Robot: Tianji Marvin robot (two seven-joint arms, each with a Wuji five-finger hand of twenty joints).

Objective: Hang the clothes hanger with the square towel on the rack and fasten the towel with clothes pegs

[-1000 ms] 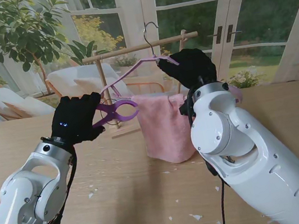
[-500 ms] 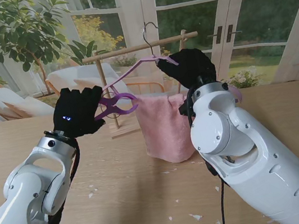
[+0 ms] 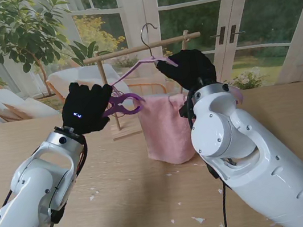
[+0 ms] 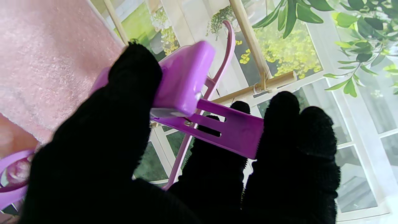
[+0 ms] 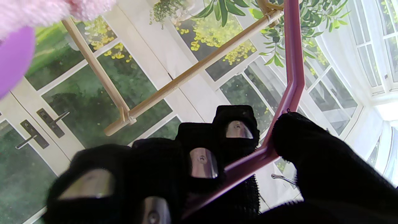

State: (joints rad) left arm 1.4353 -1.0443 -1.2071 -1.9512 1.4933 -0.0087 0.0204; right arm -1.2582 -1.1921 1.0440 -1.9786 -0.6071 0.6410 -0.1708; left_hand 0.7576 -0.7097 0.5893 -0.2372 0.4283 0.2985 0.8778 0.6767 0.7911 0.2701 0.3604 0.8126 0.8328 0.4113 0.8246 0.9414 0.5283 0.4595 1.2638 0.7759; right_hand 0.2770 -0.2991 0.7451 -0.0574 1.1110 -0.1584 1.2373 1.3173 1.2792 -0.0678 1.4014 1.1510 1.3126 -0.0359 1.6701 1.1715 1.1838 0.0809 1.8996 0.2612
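Purple peg (image 3: 120, 103) handles are being squeezed by your left hand (image 3: 84, 108); your right hand (image 3: 187, 67) is pinching the hanger (image 3: 138, 65), its hook above the rack (image 3: 141, 48). The towel (image 3: 165, 127) is draping toward the worktop (image 3: 122, 181). A slipping grip risks dropping everything.

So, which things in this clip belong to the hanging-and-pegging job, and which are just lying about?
Part of the job:
- clothes hanger, held by the right robot hand
- pink square towel draped on it
- wooden rack
- purple clothes peg, gripped by the left robot hand

Just lying about:
- white scraps on the table
- potted plant behind
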